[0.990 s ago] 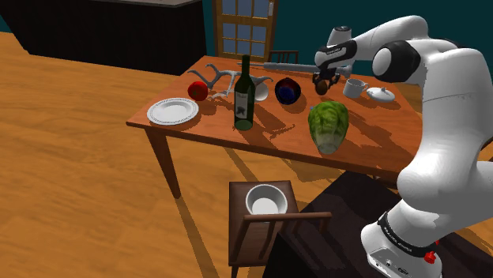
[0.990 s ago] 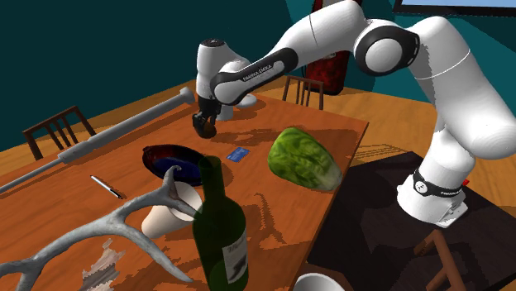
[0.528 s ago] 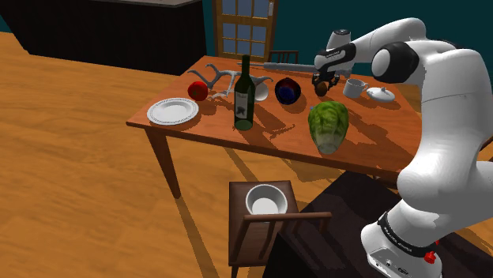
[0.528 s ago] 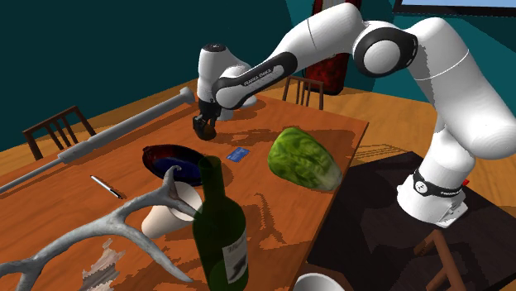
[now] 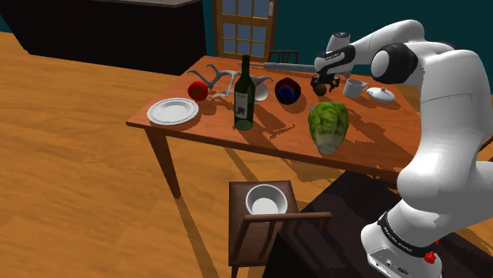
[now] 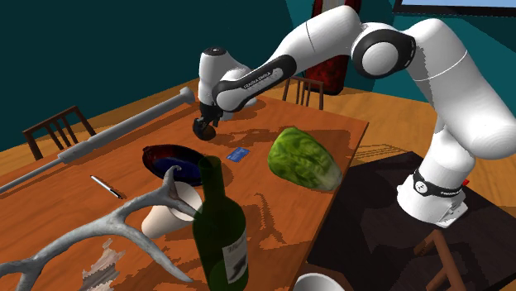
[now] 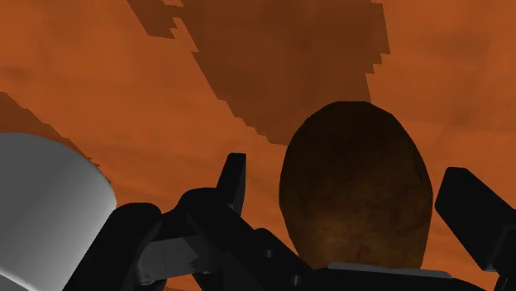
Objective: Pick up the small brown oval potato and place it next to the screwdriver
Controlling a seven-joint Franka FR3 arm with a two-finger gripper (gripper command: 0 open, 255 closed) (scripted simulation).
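Claw [image 6: 205, 125] open around brown potato [image 7: 355, 190] — over wooden tbl [image 5: 379, 126], nr white mug [image 5: 355, 87].

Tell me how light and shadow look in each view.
Shoulder view: even light; the bottle and lettuce throw soft shadows across the table toward that view's right. Second exterior view: shadows on the table show stepped edges, and the near bottle looks dark. Wrist view: the potato is dim brown against the bright orange tabletop, with a jagged, blocky shadow beyond it.
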